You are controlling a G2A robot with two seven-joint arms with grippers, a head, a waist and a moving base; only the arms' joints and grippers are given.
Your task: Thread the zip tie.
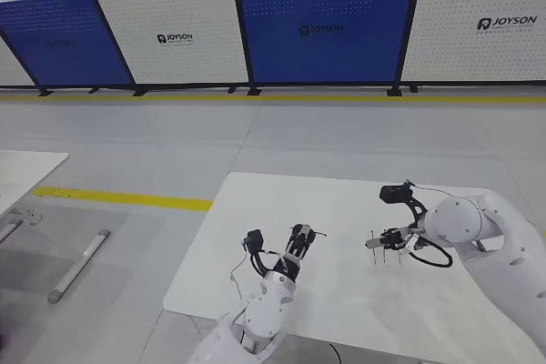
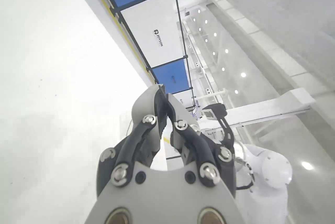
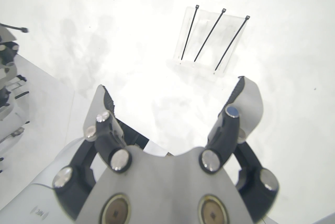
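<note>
- Left arm: it rises from the near edge of the counter (image 1: 346, 300) with the forearm angled away from the robot. The left gripper (image 1: 302, 235) is raised above the surface. In its own wrist view it tips upward towards the wall panels and the ceiling.
- Left fingers (image 2: 146, 107): pressed together at the tips, with the dark pads meeting. They pinch the zip tie (image 3: 16, 28).
- Zip tie: a thin black strip with a small square head at its free end. It sticks out sideways from the left fingertips towards the right arm and is held clear of the counter. In the top view it is only a short dark line (image 1: 318, 234).
- Right arm: it comes in from the right side of the counter with the forearm bent inward. The right gripper (image 3: 172, 84) looks down on the surface.
- Right fingers (image 3: 244, 86): spread wide apart, with nothing between them.
- Three upright zip ties (image 3: 209, 35): black, heads uppermost, fanned slightly apart. They stand in a clear holder (image 3: 204, 23) on the counter, just ahead of the open right fingers and not touching them.
- The two grippers are well apart, with bare counter between them.
</note>
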